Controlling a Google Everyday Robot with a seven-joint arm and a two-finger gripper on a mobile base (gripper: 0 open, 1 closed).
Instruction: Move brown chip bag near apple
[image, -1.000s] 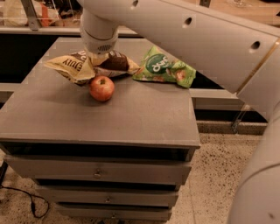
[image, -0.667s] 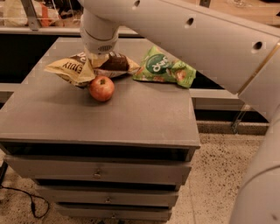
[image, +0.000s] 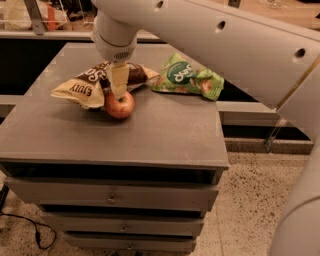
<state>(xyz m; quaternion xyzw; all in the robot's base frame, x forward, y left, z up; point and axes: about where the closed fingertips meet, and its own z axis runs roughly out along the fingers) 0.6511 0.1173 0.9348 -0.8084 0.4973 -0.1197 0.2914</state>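
The brown chip bag (image: 82, 90) lies crinkled at the back left of the cabinet top, its left end resting on the surface. The apple (image: 119, 105) sits just in front of the bag's middle and touches it. My gripper (image: 119, 82) hangs from the big white arm straight above the apple. It is open at the middle of the bag, with one pale finger (image: 118, 80) showing in front of the bag and the other hidden behind it.
A green chip bag (image: 189, 79) lies at the back right of the grey cabinet top (image: 150, 135). Drawers sit below the front edge. A shelf with clutter stands behind, and a cable runs on the floor at the lower left.
The gripper has opened, and the brown chip bag has come down and slightly forward and still sits against the apple. The apple has shifted slightly to the front right, and the green bag has not moved.
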